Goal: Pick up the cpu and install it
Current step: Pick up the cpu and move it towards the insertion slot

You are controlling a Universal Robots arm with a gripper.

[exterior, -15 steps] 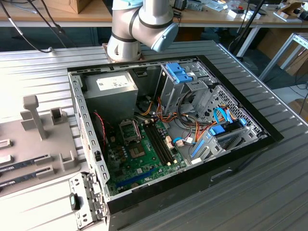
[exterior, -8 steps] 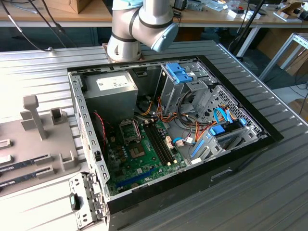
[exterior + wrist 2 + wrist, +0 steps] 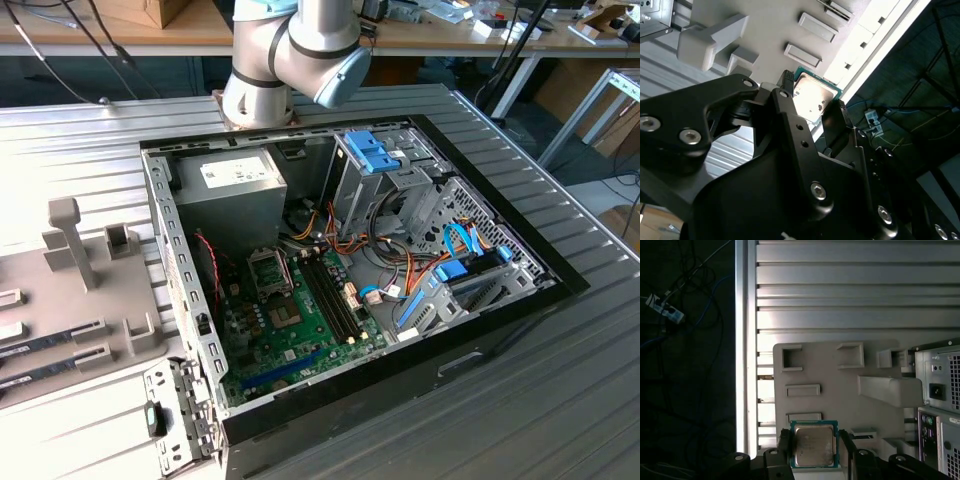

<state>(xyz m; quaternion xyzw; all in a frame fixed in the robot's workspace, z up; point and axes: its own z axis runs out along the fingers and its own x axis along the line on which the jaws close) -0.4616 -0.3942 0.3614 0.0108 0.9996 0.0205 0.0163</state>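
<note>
Arm's gripper (image 3: 815, 442) clamping the cpu (image 3: 813, 449) by opposite edges, clear above grey fixture tray (image 3: 840, 385), open computer case (image 3: 480, 350) at tray's 3 o'clock in the exterior view

Case (image 3: 170, 230) open on top: clear descent to the socket (image 3: 268, 268) for the claw (image 3: 815, 441) clamping the cpu (image 3: 813, 450); power supply (image 3: 228, 190), cables (image 3: 335, 235) and drive cage (image 3: 385, 170) flank it.

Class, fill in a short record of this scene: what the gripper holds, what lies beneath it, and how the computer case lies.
gripper: shut on the chip
chip: silvery square with a green rim, flat between the two fingers
beneath: grey holder tray on the ribbed table
computer case: open on the table, green board inside
</note>
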